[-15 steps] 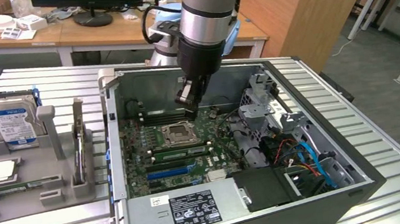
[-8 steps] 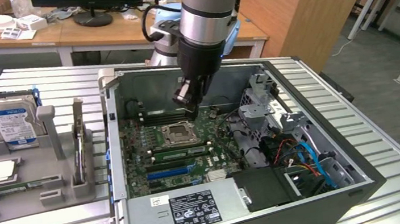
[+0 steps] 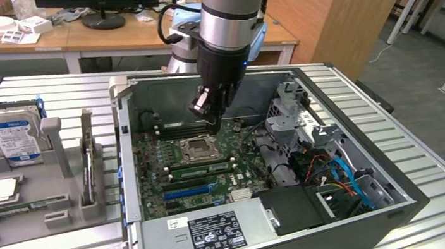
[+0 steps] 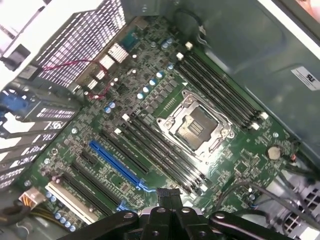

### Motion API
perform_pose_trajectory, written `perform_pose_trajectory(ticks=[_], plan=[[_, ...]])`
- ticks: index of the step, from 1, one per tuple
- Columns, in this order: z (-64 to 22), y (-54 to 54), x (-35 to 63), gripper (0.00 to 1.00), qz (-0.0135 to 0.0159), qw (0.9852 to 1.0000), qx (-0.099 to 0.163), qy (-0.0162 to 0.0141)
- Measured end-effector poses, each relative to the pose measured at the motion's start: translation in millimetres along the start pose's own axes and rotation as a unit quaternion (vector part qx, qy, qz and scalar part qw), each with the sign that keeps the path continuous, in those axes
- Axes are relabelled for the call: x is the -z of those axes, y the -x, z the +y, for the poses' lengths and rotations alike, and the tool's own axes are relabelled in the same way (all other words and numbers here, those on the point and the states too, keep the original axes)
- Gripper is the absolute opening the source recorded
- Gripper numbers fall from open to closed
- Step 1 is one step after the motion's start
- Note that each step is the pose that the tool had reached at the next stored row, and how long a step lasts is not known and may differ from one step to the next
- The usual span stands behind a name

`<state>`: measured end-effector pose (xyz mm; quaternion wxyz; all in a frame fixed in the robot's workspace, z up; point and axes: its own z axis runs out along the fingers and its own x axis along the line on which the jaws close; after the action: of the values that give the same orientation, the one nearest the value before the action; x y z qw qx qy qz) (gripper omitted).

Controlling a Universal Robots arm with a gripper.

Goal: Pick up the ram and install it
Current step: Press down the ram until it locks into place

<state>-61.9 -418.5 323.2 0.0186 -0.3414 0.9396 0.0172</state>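
Inside open case [image 3: 168,96]: motherboard [image 3: 246,179], empty socket [image 3: 200,146], and seemingly the ram [image 3: 198,170], seated in a slot just beside that socket; too edge-on to confirm. On tray [image 3: 42,178]: hard drive [image 3: 10,134], second stick [image 3: 20,205]. Gripper [image 3: 212,120] clenched on nothing, above the board, partly cut off in wrist view.

Directly beneath the black gripper [image 3: 209,114], whose arm is silver with a light blue joint, the motherboard [image 3: 202,165] is dark green, speckled with pale blue capacitors and crossed by black memory slots [image 4: 215,92] with white end clips. Close beside the gripper's fingers a bright blue expansion slot [image 4: 114,162] stands out, and the processor socket [image 4: 196,127] is silver around a dark centre. Well away from it, outside the grey case [image 3: 384,194], a grey holder [image 3: 36,198] carries a green stick [image 3: 22,206] and a blue-labelled silver hard drive [image 3: 10,134].
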Motion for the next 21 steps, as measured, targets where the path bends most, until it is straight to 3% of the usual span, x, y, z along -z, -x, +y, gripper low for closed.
perform_pose_trajectory(ticks=[5, 10, 21], plan=[[0.1, -0.1, 0.0, 0.11, -0.0006, 0.9994, -0.033, -0.0016], [0.3, -0.3, 0.0, 0.11, -0.0012, 0.998, -0.063, -0.0029], [0.3, -0.4, 0.0, 0.11, -0.0026, 0.9918, -0.128, -0.006]])
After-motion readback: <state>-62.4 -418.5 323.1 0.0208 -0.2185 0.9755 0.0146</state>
